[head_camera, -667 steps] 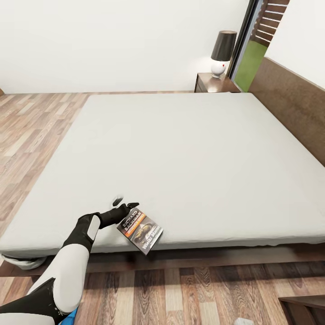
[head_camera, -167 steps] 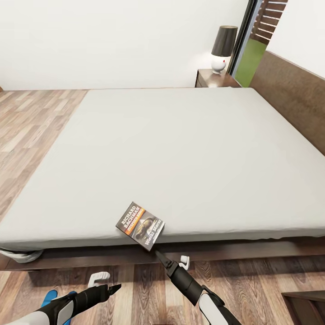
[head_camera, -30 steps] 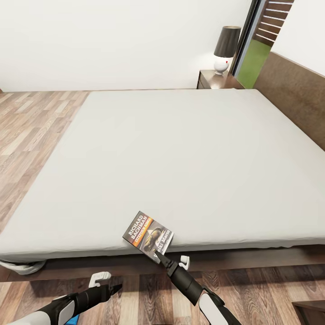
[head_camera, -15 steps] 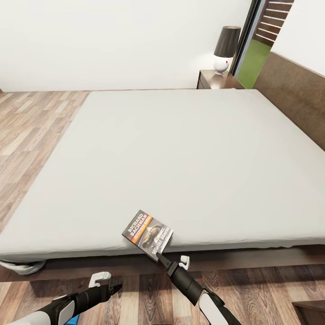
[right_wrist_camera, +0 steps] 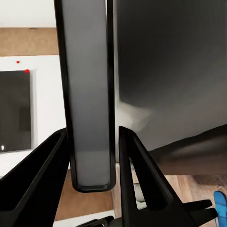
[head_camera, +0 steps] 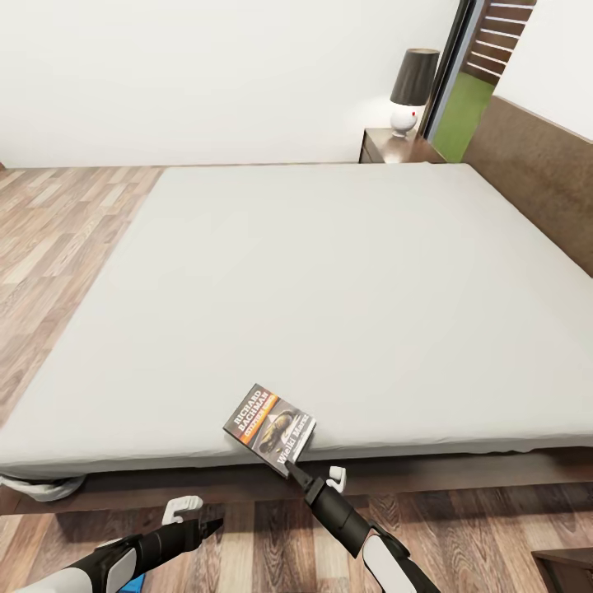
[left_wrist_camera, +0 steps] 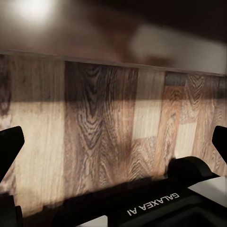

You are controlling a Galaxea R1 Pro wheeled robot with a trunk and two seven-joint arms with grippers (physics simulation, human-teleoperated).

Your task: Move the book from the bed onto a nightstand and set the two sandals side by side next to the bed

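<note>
The book (head_camera: pixel 270 427) lies at the near edge of the bed (head_camera: pixel 329 272), one corner hanging past the pale mattress. My right gripper (head_camera: pixel 291 470) reaches up from below to that corner. In the right wrist view the book (right_wrist_camera: pixel 89 94) stands edge-on between the two black fingers (right_wrist_camera: pixel 45 182), which press on both its faces. My left gripper (head_camera: pixel 212 520) hovers low over the plank floor, its jaws wide open around nothing (left_wrist_camera: pixel 113 139). A blue sandal (right_wrist_camera: pixel 220 204) shows as a sliver on the floor. A nightstand (head_camera: pixel 398 147) stands beyond the bed's far corner.
A lamp (head_camera: pixel 410 89) with a dark shade stands on the far nightstand, beside a tall window (head_camera: pixel 461 99). The wooden headboard (head_camera: pixel 535 173) runs along the right. White cloth (head_camera: pixel 37 486) pokes out under the bed frame at the left. A dark cabinet corner (head_camera: pixel 568 568) is at the lower right.
The book has stayed in place at the mattress edge, with the right fingertips at its corner. The left arm has stayed still.
</note>
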